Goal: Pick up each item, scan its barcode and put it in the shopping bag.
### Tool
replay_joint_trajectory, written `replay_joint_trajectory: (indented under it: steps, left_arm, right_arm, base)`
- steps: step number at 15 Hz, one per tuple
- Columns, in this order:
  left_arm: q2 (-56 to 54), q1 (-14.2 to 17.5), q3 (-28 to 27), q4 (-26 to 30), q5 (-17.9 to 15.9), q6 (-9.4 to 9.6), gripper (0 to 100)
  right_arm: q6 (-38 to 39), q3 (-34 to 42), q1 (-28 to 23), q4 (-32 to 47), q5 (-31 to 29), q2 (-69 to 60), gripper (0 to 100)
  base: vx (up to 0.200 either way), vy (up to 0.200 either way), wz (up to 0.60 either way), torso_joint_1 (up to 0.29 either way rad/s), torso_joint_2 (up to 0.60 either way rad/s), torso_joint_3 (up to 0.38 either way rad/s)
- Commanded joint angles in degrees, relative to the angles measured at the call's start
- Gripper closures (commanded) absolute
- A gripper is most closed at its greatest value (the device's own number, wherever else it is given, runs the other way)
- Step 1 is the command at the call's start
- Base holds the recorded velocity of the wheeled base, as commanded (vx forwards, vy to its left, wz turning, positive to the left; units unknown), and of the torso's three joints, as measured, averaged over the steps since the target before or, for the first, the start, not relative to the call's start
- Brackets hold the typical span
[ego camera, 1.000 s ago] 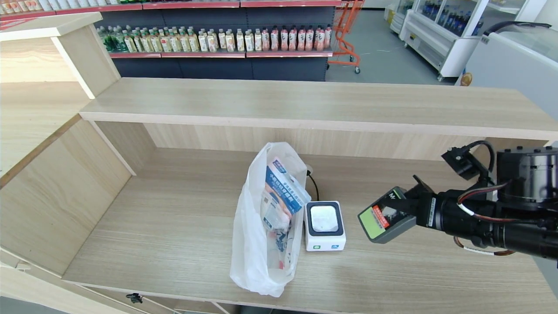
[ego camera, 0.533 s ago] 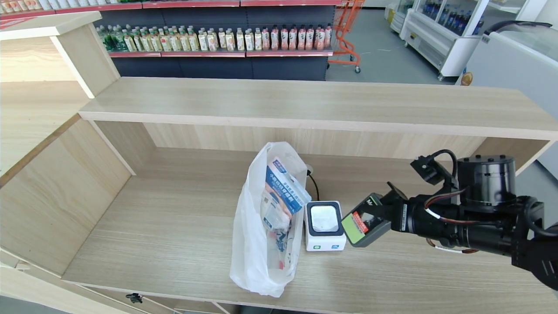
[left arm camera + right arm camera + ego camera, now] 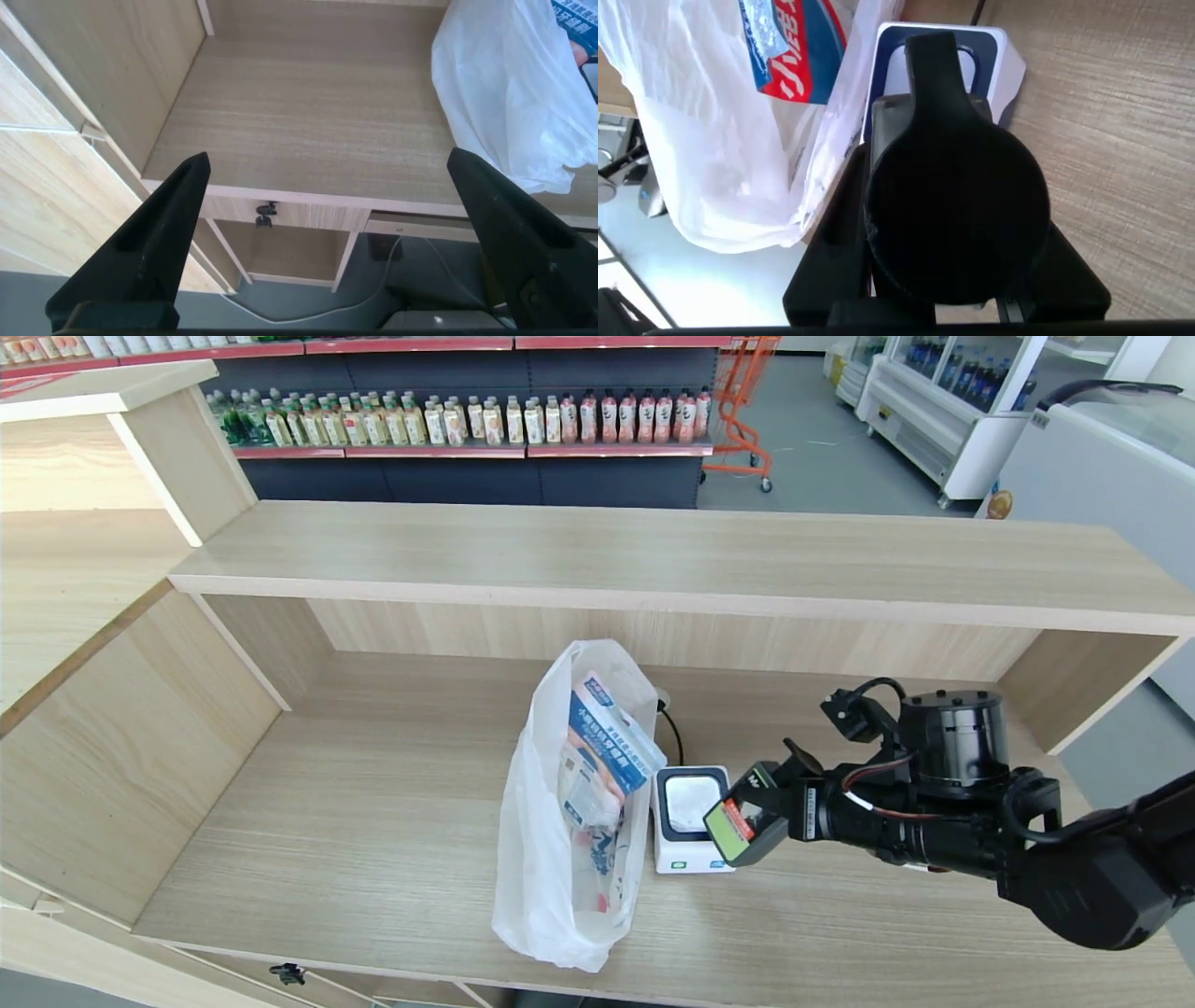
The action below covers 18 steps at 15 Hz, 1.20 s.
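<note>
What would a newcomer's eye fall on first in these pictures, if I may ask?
First, the right gripper, which holds a small dark box with a green face at the right edge of the white barcode scanner in the middle of the wooden counter. Next, the white shopping bag standing just left of the scanner, with a blue-and-white packet sticking out of its mouth.
</note>
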Motion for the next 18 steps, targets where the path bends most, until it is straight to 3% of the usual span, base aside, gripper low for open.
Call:
replay_joint_trajectory:
  steps: [1, 8, 18]
  left_arm:
    - [-0.02, -0.02, 0.00, 0.00, 0.01, -0.02, 0]
    - [-0.02, 0.07, 0.00, 0.00, 0.01, -0.02, 0]
    - [-0.02, -0.02, 0.00, 0.00, 0.01, -0.02, 0]
  right_arm:
    - [-0.01, -1.33, 0.25, 0.05, 0.08, 2.11, 100]
    - [0.08, -6.87, 0.77, 0.05, -0.09, 6.95, 100]
    - [-0.01, -7.66, 1.83, -0.75, -1.50, 9.14, 100]
  base:
    - [0.000, 0.000, 0.00, 0.000, 0.00, 0.000]
    - [0.000, 0.000, 0.00, 0.000, 0.00, 0.000]
    - [0.000, 0.000, 0.00, 0.000, 0.00, 0.000]
